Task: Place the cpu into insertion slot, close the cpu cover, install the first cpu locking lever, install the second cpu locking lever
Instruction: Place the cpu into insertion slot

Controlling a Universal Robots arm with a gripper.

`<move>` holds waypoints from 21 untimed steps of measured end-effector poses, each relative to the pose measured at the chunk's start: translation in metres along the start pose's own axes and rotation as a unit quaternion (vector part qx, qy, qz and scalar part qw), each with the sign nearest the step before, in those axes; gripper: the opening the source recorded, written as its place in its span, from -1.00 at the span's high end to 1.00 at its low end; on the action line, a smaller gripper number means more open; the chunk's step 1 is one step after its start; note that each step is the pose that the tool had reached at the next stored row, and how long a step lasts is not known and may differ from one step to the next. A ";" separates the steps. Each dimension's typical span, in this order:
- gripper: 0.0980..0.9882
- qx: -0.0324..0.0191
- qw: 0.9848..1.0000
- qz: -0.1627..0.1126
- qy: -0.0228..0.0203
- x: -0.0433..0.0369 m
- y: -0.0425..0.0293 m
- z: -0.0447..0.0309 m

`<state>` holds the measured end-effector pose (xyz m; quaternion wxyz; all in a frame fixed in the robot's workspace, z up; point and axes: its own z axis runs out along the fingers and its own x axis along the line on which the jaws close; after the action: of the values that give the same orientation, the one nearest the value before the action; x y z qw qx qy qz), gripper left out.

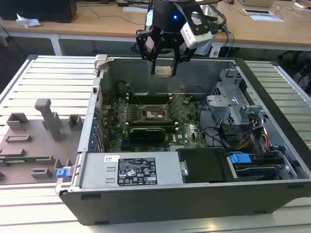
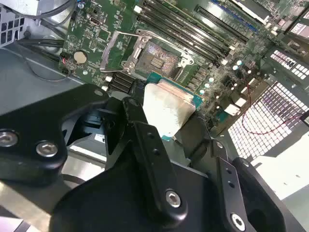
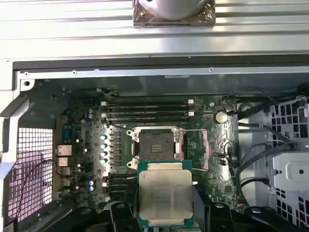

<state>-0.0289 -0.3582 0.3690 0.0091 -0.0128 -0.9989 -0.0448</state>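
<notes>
Black gripper [image 1: 163,69] fingers [image 2: 145,133] clamp the small square silvery-topped cpu [image 3: 165,197] by its edges. It is held level above the exposed square black insertion slot [image 3: 155,145], apparently for flat seating. The hinged grey metal cpu cover [image 2: 109,48] stands open.

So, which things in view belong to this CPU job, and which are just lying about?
Job in hand: cpu, gripped by the pincer; insertion slot, empty; cpu cover, swung open.
Lying about: grey fixture blocks; power supply; drive cables.
</notes>
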 end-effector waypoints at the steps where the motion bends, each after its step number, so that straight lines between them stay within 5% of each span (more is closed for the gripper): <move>1: 0.00 0.000 1.000 0.000 0.000 0.0000 0.0000 0.0001; 21: 0.00 0.000 1.000 0.000 0.000 -0.0002 -0.0011 0.0120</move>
<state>-0.0289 -0.3582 0.3570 0.0091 -0.0128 -0.9989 -0.0447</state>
